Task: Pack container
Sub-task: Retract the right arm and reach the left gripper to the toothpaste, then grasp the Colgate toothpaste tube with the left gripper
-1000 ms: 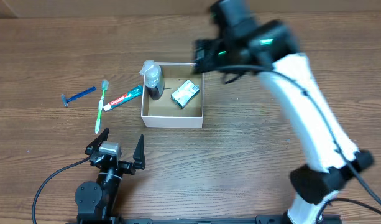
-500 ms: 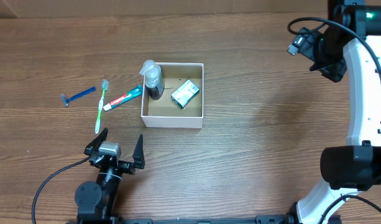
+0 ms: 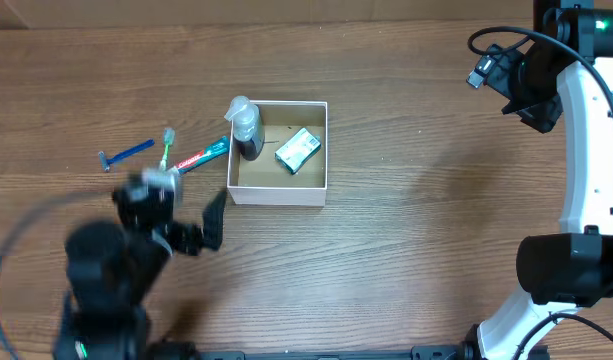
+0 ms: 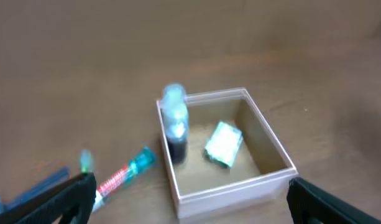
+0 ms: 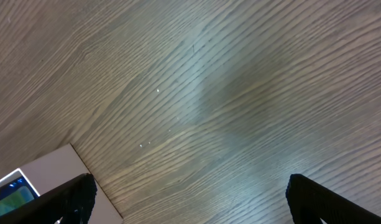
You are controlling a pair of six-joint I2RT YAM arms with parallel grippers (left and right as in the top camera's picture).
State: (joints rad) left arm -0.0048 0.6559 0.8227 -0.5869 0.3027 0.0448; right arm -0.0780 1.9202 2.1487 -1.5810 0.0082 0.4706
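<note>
The container (image 3: pixel 276 193) is a square white box with a brown floor at mid-table. It also shows in the left wrist view (image 4: pixel 240 190). Inside it stand a dark bottle (image 3: pixel 246 130) (image 4: pixel 174 124) and a green-and-white packet (image 3: pixel 297 150) (image 4: pixel 223 143). A toothpaste tube (image 3: pixel 201 157) (image 4: pixel 125 174), a green toothbrush (image 3: pixel 167 143) and a blue razor (image 3: pixel 126 153) lie left of the box. My left gripper (image 3: pixel 181 215) (image 4: pixel 190 198) is open and empty, blurred, in front of and left of the box. My right gripper (image 3: pixel 498 78) (image 5: pixel 190 193) is open and empty, high at the far right.
The left arm's body covers the lower part of the toothbrush in the overhead view. The right arm's white link (image 3: pixel 586 150) runs down the right edge. A white corner (image 5: pixel 47 171) of something shows at the lower left of the right wrist view.
The left arm has left its rest spot at the front and moved up-left toward the toothbrush, blurred. The right arm swung from over the box to the far right, then held.
</note>
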